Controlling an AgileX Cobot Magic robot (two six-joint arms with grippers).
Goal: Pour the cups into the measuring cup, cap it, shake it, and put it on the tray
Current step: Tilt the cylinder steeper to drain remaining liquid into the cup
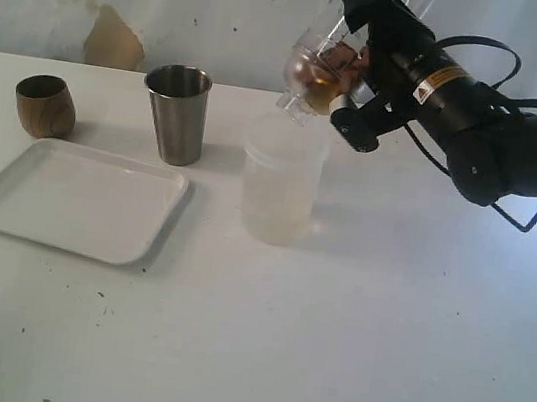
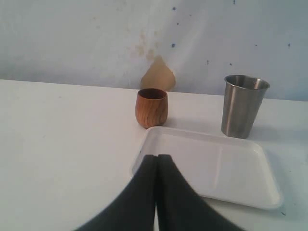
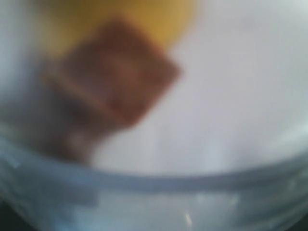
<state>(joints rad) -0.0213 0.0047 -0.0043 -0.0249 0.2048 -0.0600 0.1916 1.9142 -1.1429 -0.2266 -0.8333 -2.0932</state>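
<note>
Table (image 1: 376, 359): white top, carrying every standing item.
Tray (image 1: 77, 198): lying flat on the left part of the table, on the near side of the two cups in the exterior view.
Right gripper (image 1: 354, 67): reaching in from the right, jaws spread wide and clamping the Measuring cup by its clear wall.
Left gripper (image 2: 157, 159): fingers pressing together with nothing between them, held level well above the table, pointing toward the tray.
Frosted cup (image 1: 280, 193): standing upright at mid-table, right of the tray.
Measuring cup (image 1: 310, 71): hanging tilted in the air, its domed end pointing down at the frosted cup's mouth. Contact between the two cannot be told.
Steel tumbler (image 1: 176, 111): standing upright just behind the tray's far right corner.
Wooden cup (image 1: 44, 107): standing upright just beside the tray's far left corner.
Contents (image 3: 115, 77): a brown and a yellow shape showing through the clear wall, too blurred to identify.
</note>
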